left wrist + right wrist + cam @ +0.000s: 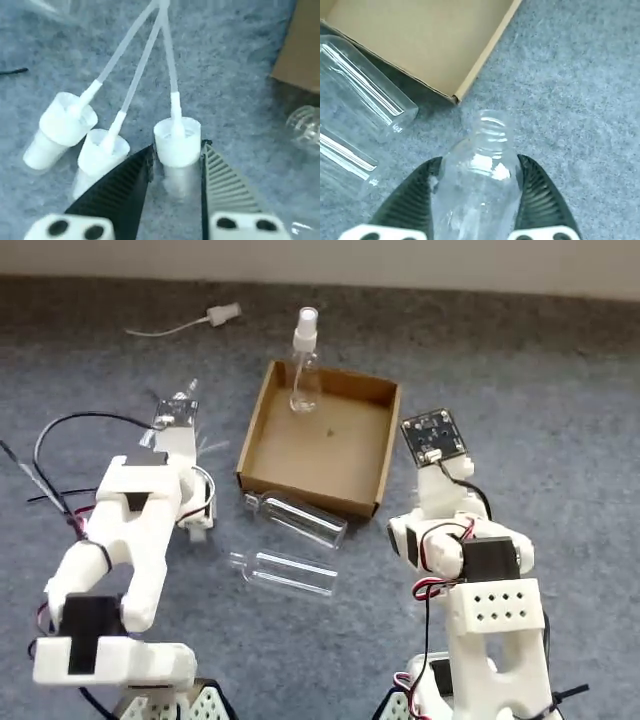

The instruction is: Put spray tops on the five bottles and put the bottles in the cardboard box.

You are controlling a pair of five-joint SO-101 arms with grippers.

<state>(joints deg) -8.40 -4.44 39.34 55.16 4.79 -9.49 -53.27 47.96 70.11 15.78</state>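
Left wrist view: L pincer [177,150] open around spray top [176,135], two others beside it on worktop [240,100]. R pincer [479,170] holds uncapped bottle [480,185] near cardboard box [420,40] corner. Step: capping. Next: thread tube into neck.

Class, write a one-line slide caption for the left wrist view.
Left gripper straddling one spray top on the carpet, two more spray tops beside it.

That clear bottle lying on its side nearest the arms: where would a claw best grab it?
Around the middle of the bottle, coming straight down from above and squeezing across its width. It lies flat on the carpet, so its long round body faces up, and the short narrow neck offers far less to hold.
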